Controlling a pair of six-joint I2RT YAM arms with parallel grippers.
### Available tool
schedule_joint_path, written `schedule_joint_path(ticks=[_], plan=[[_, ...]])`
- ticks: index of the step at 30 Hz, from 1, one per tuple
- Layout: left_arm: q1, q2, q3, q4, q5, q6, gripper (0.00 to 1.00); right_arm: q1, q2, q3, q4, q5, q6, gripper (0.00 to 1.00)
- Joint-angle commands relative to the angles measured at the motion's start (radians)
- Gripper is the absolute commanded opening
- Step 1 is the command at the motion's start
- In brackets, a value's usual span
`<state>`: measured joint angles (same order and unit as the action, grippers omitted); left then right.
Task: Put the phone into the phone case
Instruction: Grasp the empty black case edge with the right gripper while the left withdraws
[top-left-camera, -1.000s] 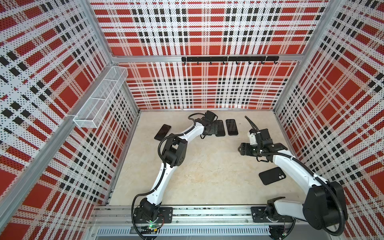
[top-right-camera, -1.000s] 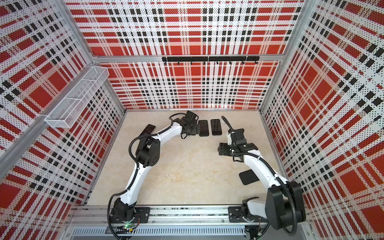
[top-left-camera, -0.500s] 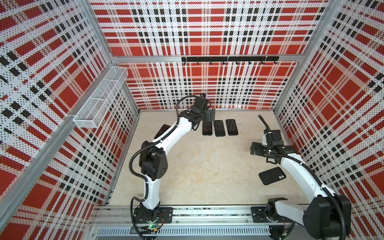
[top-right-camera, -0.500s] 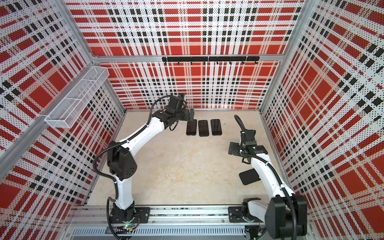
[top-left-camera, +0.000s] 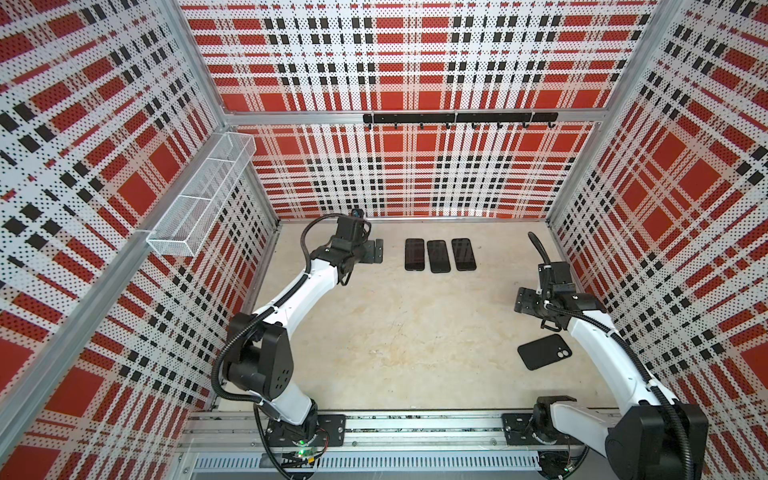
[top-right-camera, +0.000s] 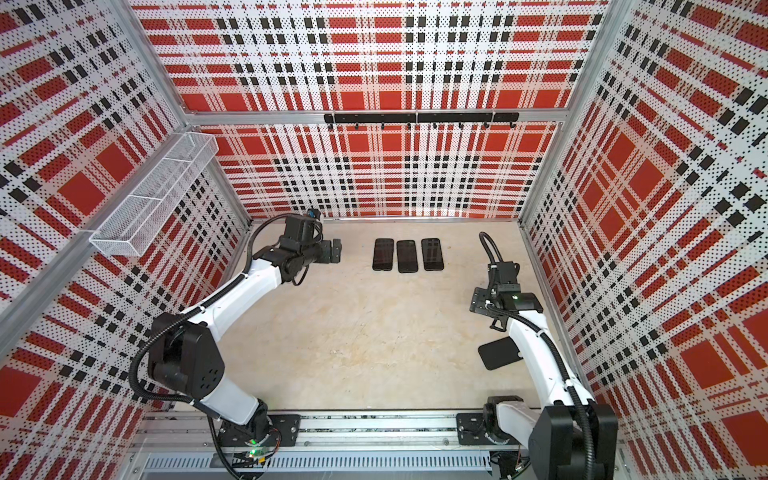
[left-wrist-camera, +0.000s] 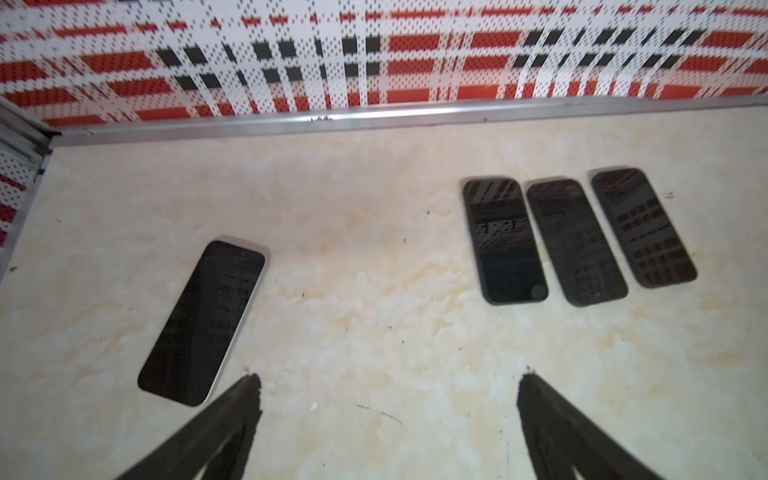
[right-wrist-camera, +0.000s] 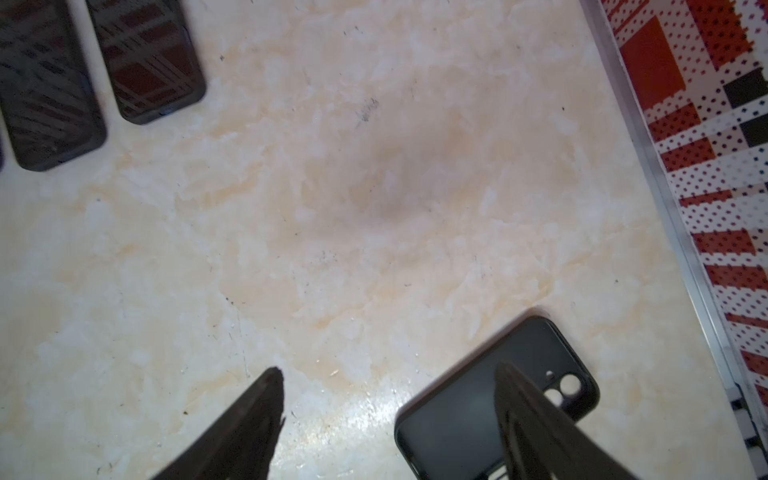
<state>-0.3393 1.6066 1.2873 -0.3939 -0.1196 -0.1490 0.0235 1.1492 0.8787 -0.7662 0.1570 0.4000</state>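
A bare phone (left-wrist-camera: 201, 322) with a light rim lies screen up near the back left corner; in both top views my left arm hides it. The empty black phone case (top-left-camera: 544, 352) (top-right-camera: 496, 353) (right-wrist-camera: 478, 407) lies inside up at the right, with its camera cutout showing. Above the table, just right of the phone, hovers my left gripper (top-left-camera: 376, 251) (top-right-camera: 334, 251) (left-wrist-camera: 388, 378), open and empty. My right gripper (top-left-camera: 524, 300) (top-right-camera: 478, 299) (right-wrist-camera: 388, 370) hangs open and empty above the table, behind the case. One of its fingers (right-wrist-camera: 532, 419) crosses the case in the wrist view.
Three dark phones in black cases lie side by side at the back middle (top-left-camera: 414, 254) (top-left-camera: 439, 256) (top-left-camera: 463, 254) (top-right-camera: 407, 256) (left-wrist-camera: 575, 243) (right-wrist-camera: 145, 58). Plaid walls enclose the table; a wire basket (top-left-camera: 199, 199) hangs on the left wall and a hook rail (top-left-camera: 457, 118) on the back wall.
My left gripper has drawn back to the left off the row of cased phones, uncovering the leftmost one. The right gripper has moved right, toward the wall.
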Motion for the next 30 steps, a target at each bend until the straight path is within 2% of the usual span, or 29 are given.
schedule_joint_path(ticks=[1,5,7,13,18,27,30], plan=[[0.012,-0.048,-0.083,0.073,0.009,0.020,0.98,-0.032,0.038,-0.018,-0.055,-0.018,0.065,0.77],[0.005,-0.023,-0.099,0.071,-0.018,0.032,0.98,-0.065,0.101,-0.068,-0.020,-0.066,0.086,0.71],[0.005,-0.009,-0.092,0.060,-0.010,0.032,0.98,-0.070,0.127,-0.083,-0.003,-0.055,0.092,0.68],[-0.005,0.017,-0.093,0.059,0.041,0.016,0.98,-0.117,0.197,-0.108,0.019,-0.066,0.087,0.53],[-0.009,0.033,-0.081,0.046,0.049,0.015,0.98,-0.181,0.202,-0.138,0.007,-0.084,0.077,0.52],[-0.008,0.019,-0.073,0.040,0.071,0.010,0.98,-0.208,0.249,-0.144,0.024,-0.077,0.073,0.51],[-0.009,0.011,-0.073,0.040,0.079,0.010,0.98,-0.215,0.271,-0.140,0.043,-0.069,0.068,0.46]])
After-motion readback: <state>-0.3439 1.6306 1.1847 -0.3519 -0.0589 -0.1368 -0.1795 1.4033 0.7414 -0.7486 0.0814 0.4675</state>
